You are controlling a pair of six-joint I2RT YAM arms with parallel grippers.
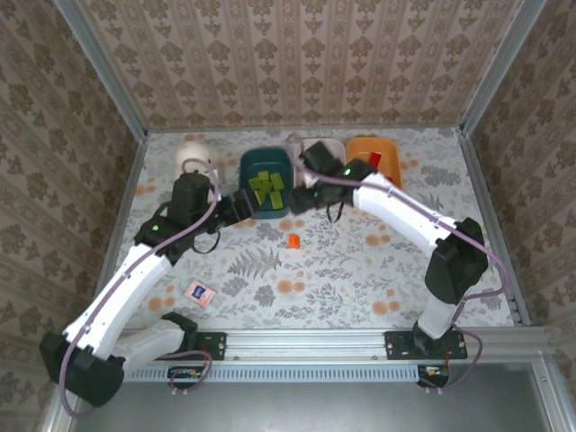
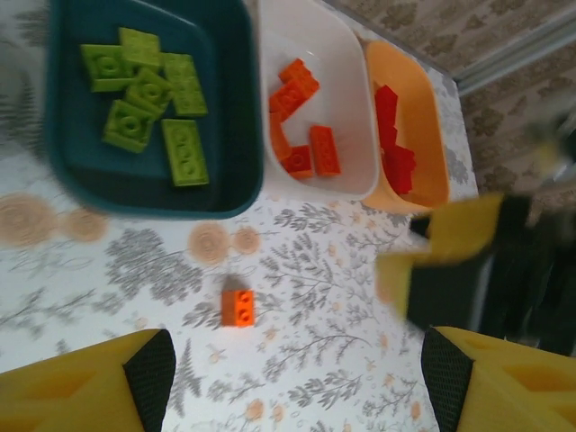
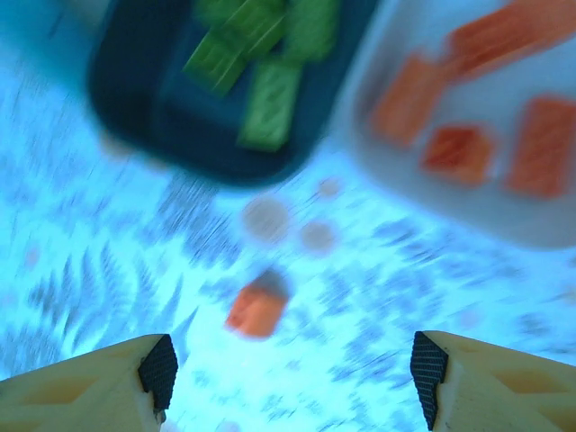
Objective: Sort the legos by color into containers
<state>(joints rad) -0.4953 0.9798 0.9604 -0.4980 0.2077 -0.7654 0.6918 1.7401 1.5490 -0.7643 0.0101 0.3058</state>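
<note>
Since green bricks (image 2: 144, 90) already lie in the teal tub (image 2: 236, 135), orange ones (image 2: 310, 148) in the white tub (image 2: 315, 45) and red ones (image 2: 396, 162) in the orange tub (image 2: 425, 135), the sort looks nearly done, and the step in hand seems to be fetching the one loose brick (image 2: 238, 308). It lies alone on the table (image 2: 342, 360), on the near side of the white tub and a little toward that tub's left corner, touching no wall. Both grippers hover on that same near side: the left gripper (image 2: 297, 378) has its fingers wide apart with nothing between them, and the right gripper (image 3: 292, 378) is likewise spread and empty. The right wrist view is smeared, so I cannot tell which arm will take it. The next move likely calls for one gripper to descend, straddle the brick, close, then carry it over the white tub's rim. The brick is small, bright orange and squarish, lying flat, with two studs seeming to show on top
</note>
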